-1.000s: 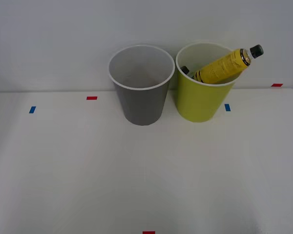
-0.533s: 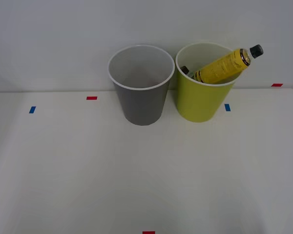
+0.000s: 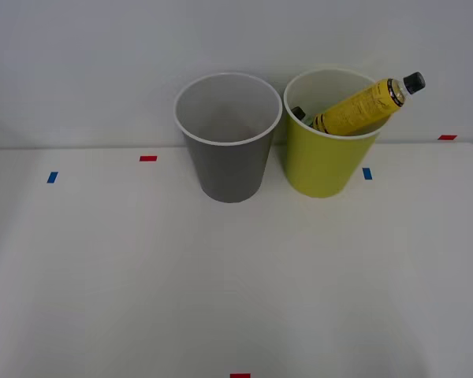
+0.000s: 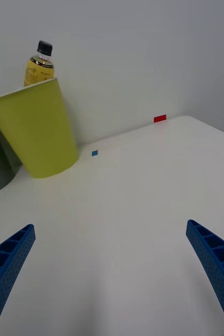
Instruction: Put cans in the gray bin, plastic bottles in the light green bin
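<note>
The gray bin (image 3: 229, 153) stands at the back of the table, just left of the light green bin (image 3: 323, 157). A yellow plastic bottle (image 3: 363, 106) leans inside the light green bin, its black cap sticking out over the rim to the right. A dark cap of a smaller bottle (image 3: 298, 113) peeks up at the left inside the same bin. In the right wrist view the light green bin (image 4: 35, 131) stands ahead with the yellow bottle's (image 4: 39, 65) neck above its rim. My right gripper (image 4: 112, 278) is open with nothing between its blue fingers (image 4: 216, 262). No cans are in view.
Small red tape marks (image 3: 148, 158) and blue tape marks (image 3: 52, 177) dot the white table (image 3: 236, 276). A white wall rises right behind the bins. The table's right corner curves off near a red mark (image 4: 159, 118).
</note>
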`<state>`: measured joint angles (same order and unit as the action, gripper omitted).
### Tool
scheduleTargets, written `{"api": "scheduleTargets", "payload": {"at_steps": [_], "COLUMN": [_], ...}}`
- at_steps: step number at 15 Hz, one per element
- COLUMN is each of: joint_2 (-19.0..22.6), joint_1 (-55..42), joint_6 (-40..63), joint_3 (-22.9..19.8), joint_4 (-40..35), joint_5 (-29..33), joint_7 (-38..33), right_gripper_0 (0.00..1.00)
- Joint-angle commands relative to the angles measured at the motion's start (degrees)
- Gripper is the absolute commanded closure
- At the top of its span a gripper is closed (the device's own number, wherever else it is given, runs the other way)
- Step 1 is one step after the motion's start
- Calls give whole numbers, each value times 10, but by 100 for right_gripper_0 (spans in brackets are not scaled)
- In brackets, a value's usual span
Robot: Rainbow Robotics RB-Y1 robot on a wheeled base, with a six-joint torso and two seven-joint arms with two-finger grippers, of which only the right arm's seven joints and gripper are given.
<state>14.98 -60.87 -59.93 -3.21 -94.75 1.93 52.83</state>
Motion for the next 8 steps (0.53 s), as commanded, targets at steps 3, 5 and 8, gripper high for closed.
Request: {"api": "scheduleTargets", "payload": {"at_steps": [3,5,8], "joint_2": [0,0,0], "joint_1": [1,1,0], "joint_6": [0,0,0], "joint_3": [-4,-6,-7], "joint_4": [0,1,0], "joint_5": [3,4,4], "joint_7": [0,0,0], "right_gripper_0": [0,0,0]}}
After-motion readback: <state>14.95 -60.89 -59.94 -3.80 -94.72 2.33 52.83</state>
